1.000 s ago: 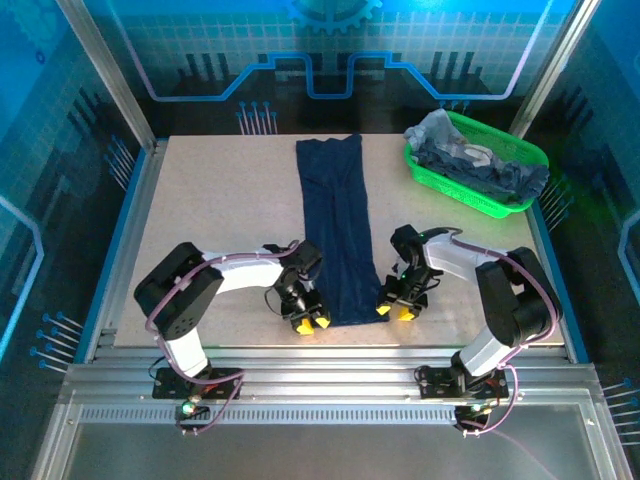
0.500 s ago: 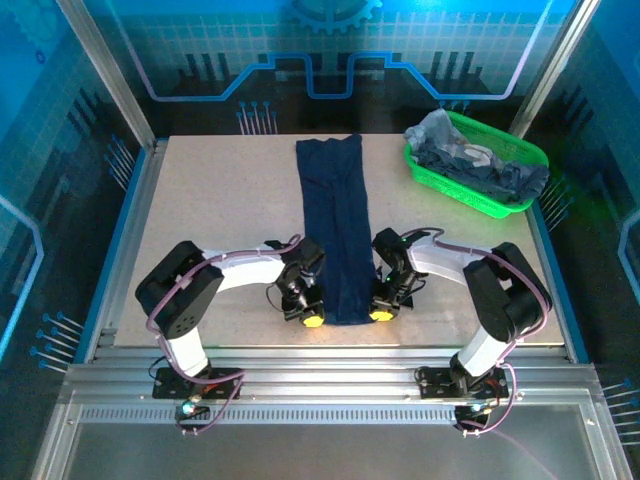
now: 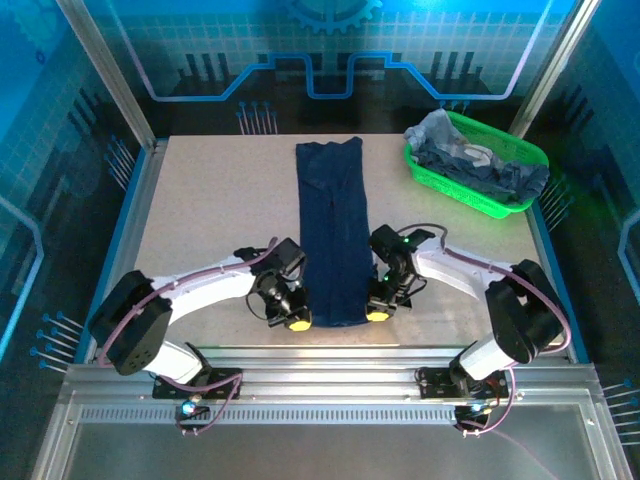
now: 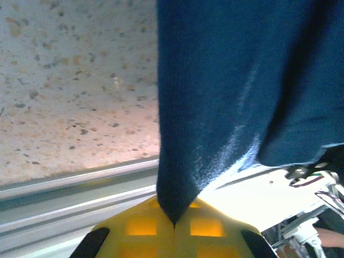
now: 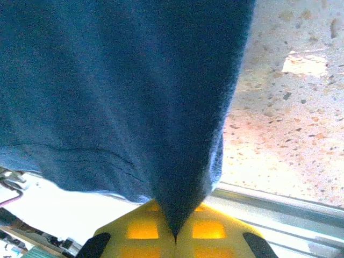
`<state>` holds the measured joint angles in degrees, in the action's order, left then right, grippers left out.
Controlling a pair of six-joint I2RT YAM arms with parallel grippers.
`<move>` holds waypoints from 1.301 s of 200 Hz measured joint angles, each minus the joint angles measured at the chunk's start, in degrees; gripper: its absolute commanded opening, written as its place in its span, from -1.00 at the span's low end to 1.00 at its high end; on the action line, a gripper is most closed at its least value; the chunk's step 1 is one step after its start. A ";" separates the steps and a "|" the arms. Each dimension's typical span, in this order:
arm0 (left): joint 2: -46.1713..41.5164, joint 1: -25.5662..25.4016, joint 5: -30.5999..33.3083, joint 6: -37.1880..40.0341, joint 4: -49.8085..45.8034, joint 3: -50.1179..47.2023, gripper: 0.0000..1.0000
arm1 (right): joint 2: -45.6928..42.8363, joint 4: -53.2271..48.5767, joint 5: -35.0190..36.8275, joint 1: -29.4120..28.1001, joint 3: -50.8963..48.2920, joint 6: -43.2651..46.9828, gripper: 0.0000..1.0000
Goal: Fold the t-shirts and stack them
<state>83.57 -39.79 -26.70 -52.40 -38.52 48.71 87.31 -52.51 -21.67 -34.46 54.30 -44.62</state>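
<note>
A dark navy t-shirt (image 3: pixel 333 232), folded into a long narrow strip, lies down the middle of the table from the far edge to the near edge. My left gripper (image 3: pixel 297 321) is shut on its near left corner; the cloth (image 4: pixel 215 97) runs into the closed yellow fingers (image 4: pixel 140 231). At the near right corner my right gripper (image 3: pixel 377 313) is shut on the same t-shirt (image 5: pixel 123 86), pinched between its yellow fingers (image 5: pixel 209 231). More t-shirts (image 3: pixel 470 160), dark and pale grey-blue, are piled in the green basket (image 3: pixel 500 206).
The green basket stands at the table's far right corner. Speckled beige tabletop (image 3: pixel 220 220) is bare on the left of the strip. A metal rail (image 3: pixel 330 375) runs along the near edge, just on the near side of both grippers.
Both grippers closed on the cloth at the near corners of the strip. The left arm has stretched out lower and further left at its base end.
</note>
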 measured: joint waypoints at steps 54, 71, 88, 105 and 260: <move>2.01 11.21 0.50 -2.21 4.39 10.05 -1.00 | 4.42 -2.05 2.58 4.39 14.88 -0.35 -1.00; 6.16 14.71 0.46 -2.08 5.57 14.19 -1.00 | 8.37 -2.38 3.69 6.60 20.24 -0.15 -1.00; 10.38 17.42 0.46 -1.44 6.27 18.36 -1.00 | 12.87 -2.51 4.76 8.50 25.77 0.22 -1.00; 14.27 19.82 0.33 -1.03 6.93 22.38 -1.00 | 17.57 -2.71 5.16 10.16 31.45 0.66 -1.00; 30.91 24.74 1.99 4.81 8.22 36.89 -0.08 | 39.89 -4.81 9.86 16.50 55.54 3.37 0.17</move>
<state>114.48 -15.05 -24.71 -47.59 -30.30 85.60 127.20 -57.32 -11.81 -17.96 109.84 -41.25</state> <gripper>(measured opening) 0.458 0.598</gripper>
